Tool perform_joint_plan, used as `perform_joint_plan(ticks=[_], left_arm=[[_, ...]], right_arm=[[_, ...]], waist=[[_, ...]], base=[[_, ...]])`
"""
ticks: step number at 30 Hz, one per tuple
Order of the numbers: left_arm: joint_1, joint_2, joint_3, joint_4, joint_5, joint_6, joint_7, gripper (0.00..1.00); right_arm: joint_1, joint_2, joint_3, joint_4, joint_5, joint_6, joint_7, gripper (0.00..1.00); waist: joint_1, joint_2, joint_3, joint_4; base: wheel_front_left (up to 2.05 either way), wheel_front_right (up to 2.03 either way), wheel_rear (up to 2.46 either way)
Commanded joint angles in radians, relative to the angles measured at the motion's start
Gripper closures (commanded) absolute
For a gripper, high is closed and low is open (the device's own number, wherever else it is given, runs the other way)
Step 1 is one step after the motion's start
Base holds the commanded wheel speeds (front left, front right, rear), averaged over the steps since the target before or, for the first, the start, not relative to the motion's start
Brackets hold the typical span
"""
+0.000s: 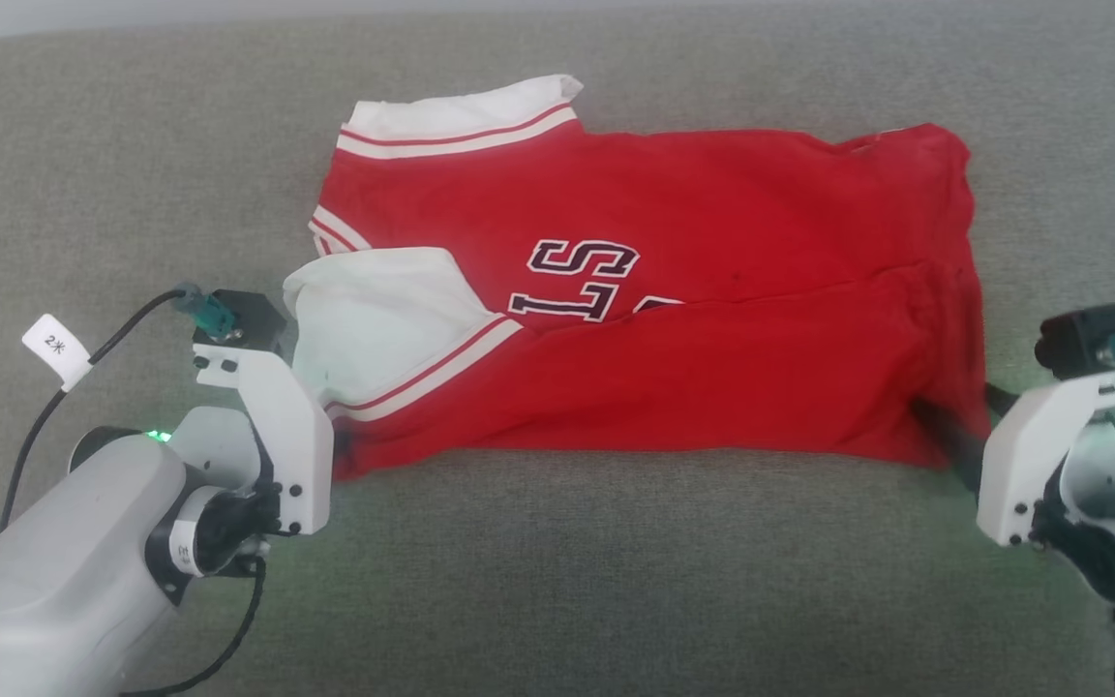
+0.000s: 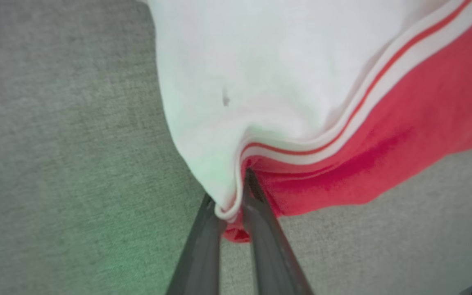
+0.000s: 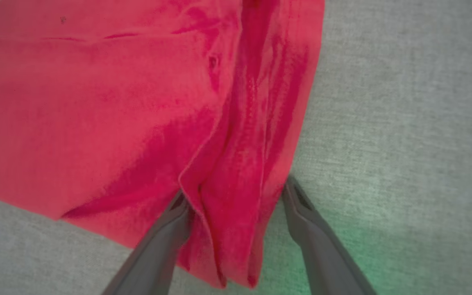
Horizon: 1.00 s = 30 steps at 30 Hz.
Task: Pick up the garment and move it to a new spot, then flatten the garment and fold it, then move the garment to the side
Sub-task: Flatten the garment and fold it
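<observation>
Here the garment lies spread crosswise on the grey cloth-covered surface, partly folded. Its near edge runs almost straight from left to right, and a red flap covers the lower half of the dark letters. The near sleeve, white with striped trim, is turned in over the red at the near left. The far sleeve sticks out at the far left edge.

The left gripper is clamped on the garment at its near left corner. Its two fingers are nearly together, with the white sleeve hem and a bit of red edge pinched between them. The right gripper has its jaws apart, one finger on each side of the bunched red layers at the near right corner, and the cloth between them is not pinched.

Bare grey surface lies all round the garment: a broad strip in front of the near edge, room to the left and right beyond both arms, and a band behind the far edge.
</observation>
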<state>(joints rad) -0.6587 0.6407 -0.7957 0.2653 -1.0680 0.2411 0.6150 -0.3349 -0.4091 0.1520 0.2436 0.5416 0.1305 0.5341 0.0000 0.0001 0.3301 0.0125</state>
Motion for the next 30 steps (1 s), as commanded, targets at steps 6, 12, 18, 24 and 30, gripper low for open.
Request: perform_joint_plan(ticks=[6,12,18,24,30], left_arm=[[0.003,-0.032,-0.015,0.039,0.002,-0.010,-0.018,1.00],[0.001,-0.010,-0.005,0.040,-0.008,-0.014,-0.009,1.00],[0.024,0.041,0.006,-0.014,-0.019,0.009,0.015,1.00],[0.067,0.113,0.009,-0.125,-0.017,0.066,0.058,1.00],[0.144,0.189,0.000,-0.272,-0.027,0.161,0.110,1.00]], right_arm=[[-0.025,-0.001,0.041,0.050,-0.013,0.000,0.062,1.00],[-0.061,-0.034,0.023,0.051,-0.029,-0.002,0.048,1.00],[-0.049,-0.076,0.025,0.009,-0.013,-0.002,0.069,1.00],[-0.009,-0.133,0.039,-0.046,0.011,-0.002,0.117,1.00],[0.070,-0.182,0.042,-0.130,0.039,-0.002,0.183,1.00]], waist=[[0.0000,-0.0001,0.012,0.016],[0.0000,-0.0001,-0.004,0.024],[0.0000,-0.0001,-0.040,0.027],[0.0000,-0.0001,-0.078,0.032],[0.0000,-0.0001,-0.107,0.039]], base=[[0.00,0.00,0.00],[0.00,0.00,0.00],[0.00,0.00,0.00],[0.00,0.00,0.00],[0.00,0.00,0.00]])
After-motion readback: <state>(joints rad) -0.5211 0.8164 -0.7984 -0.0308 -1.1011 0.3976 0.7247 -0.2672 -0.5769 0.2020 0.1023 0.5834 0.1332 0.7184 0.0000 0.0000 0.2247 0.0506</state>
